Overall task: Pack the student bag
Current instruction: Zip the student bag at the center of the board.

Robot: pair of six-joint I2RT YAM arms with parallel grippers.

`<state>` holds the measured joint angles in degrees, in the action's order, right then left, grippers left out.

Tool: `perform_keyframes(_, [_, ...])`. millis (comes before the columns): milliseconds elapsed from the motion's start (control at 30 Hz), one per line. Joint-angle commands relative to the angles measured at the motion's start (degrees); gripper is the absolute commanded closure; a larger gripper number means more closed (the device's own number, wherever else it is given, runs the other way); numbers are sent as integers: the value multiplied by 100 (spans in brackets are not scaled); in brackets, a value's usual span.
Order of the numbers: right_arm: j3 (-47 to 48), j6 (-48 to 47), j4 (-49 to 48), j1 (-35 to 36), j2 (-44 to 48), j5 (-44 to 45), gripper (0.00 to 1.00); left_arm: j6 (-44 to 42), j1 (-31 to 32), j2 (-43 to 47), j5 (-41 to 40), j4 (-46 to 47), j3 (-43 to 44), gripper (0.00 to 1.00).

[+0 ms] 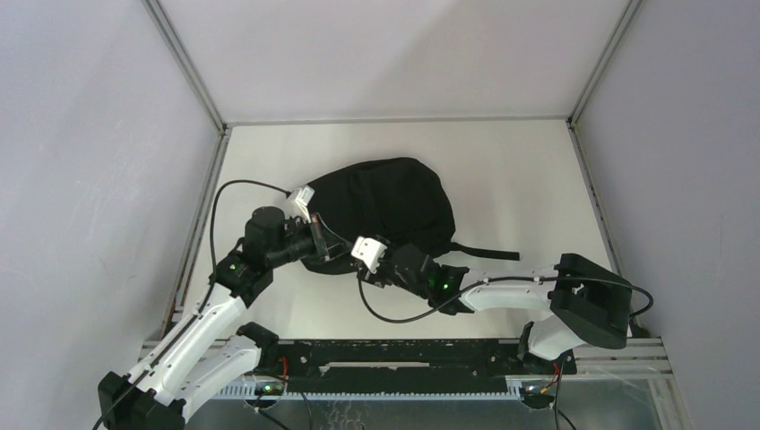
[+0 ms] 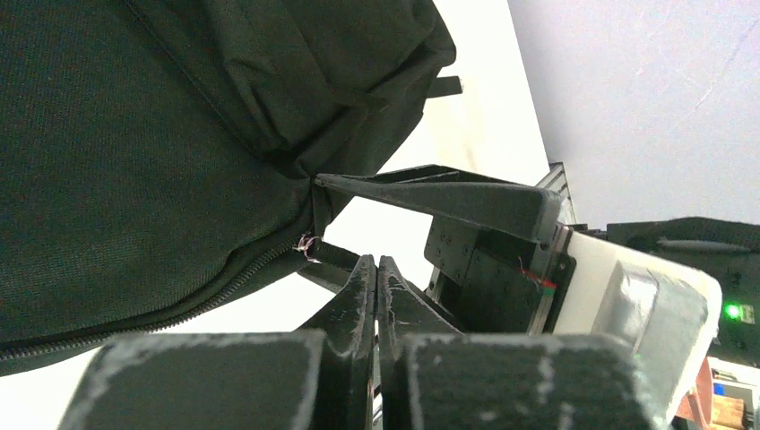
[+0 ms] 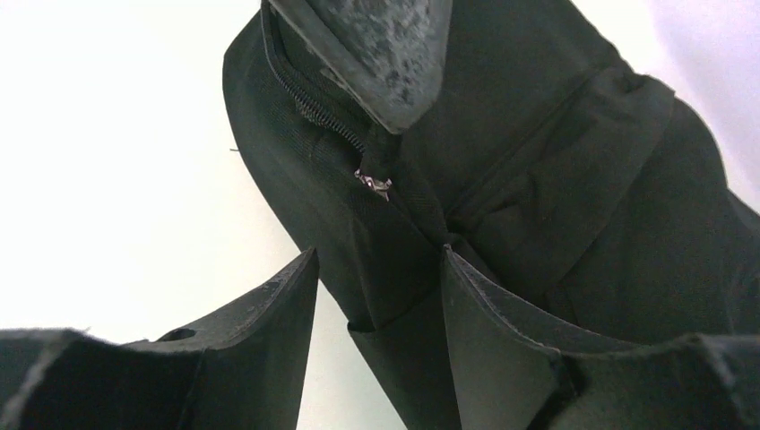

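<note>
Two pairs of fingers meet at one spot on the student bag (image 1: 381, 202): its near edge, where the zip (image 2: 179, 309) runs. The left gripper (image 2: 376, 269) has its jaws pressed flat together. In the right wrist view its tip sits right on the zip pull (image 3: 374, 184), so it seems to be pinching that pull, presumably to drag the zip along and open the bag for packing. The right gripper (image 3: 379, 255) stands with its jaws apart, astride a fold of black fabric just below the pull without clamping it; pale table shows beside one finger. I judge it is there to pin the cloth so the zip has something to pull against. Further out, the left arm (image 1: 202, 331) rises from the near-left corner, bends at the elbow and reaches in toward the bag's left side. The right arm (image 1: 502, 294) lies low, stretched leftward across the table (image 1: 502, 170), wrist turned to the same edge. The bag lies mid-table, rounded, a strap (image 1: 484, 253) trailing to the right.
</note>
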<state>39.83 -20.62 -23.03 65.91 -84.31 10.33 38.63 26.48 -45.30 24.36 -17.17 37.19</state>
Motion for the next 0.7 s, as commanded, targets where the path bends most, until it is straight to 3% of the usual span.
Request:
perform_keyframes(0, [209,-390,-567,260,50,502,38,121,-20,112,145,438,69,100])
perform_keyframes(200, [209,-719,-934,411,-68,751,32,136,-20,124,123,478,60,100])
perform_keyframes(367, [262,-941,-1107,423,-416,938,34,127,-20,161,121,443,21,100])
perform_keyframes(433, [274,-944,-1187,379,-520,920,45,135,-20,162,126,441,-11,100])
perform_keyframes(567, [279,-923,-1035,315,-570,1005,94,113,-27,207,37,366,26,100])
perform_keyframes(600, [275,-872,-927,286,-528,1020,100,79,-33,225,-19,314,52,100])
perform_keyframes(667, [165,-772,-782,223,-372,966,100,13,-73,269,-155,163,100,100])
